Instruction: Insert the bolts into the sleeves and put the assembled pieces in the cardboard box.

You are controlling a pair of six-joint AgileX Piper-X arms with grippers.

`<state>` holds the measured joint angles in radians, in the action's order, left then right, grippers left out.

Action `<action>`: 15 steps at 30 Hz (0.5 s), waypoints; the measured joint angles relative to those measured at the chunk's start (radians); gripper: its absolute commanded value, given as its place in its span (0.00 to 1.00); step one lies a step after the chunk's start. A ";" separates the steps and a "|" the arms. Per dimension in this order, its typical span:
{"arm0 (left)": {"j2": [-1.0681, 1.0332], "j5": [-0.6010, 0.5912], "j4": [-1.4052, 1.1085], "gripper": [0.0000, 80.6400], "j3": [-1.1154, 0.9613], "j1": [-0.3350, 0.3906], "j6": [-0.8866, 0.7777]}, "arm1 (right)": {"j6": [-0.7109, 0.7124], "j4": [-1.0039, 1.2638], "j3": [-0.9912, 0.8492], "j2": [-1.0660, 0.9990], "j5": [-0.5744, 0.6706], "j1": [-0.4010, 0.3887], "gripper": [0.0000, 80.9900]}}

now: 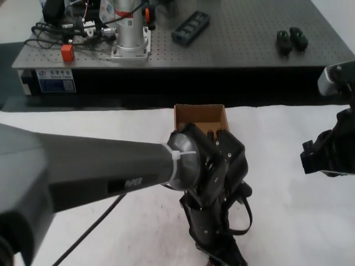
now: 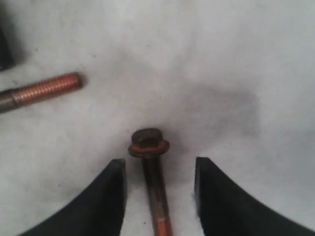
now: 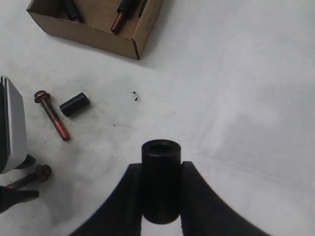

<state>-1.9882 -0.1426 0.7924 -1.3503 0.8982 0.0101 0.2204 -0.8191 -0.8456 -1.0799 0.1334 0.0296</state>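
Copper-coloured bolt (image 2: 147, 143) flat on the white cloth (image 2: 221, 59) of the desk, its flanged head just past the fingertips of the left hand (image 2: 158, 164). Straddles the shank with fingers apart, neither one touching it. Near by on the cloth, the threaded end of a second bolt (image 2: 47, 90).

Clamps a black sleeve (image 3: 161, 196) in the right hand (image 3: 161, 167), both fingers pressed to its sides, the open bore poking out beyond the tips. Farther off on the cloth, a loose bolt (image 3: 51, 115) just beside a loose sleeve (image 3: 75, 104).

Cardboard box (image 1: 176, 119) at the centre of the frame in the high view, open on top, assembled pieces (image 3: 120, 14) lying inside. Right arm at the right edge of that frame.
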 measured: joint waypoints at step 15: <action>-0.009 0.047 -0.009 0.01 -0.005 0.000 -0.010 | -0.053 -0.036 0.049 0.053 0.082 0.000 0.08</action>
<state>-1.9976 -0.0956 0.7837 -1.3555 0.8982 0.0000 0.1676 -0.8553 -0.7962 -1.0267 0.2157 0.0296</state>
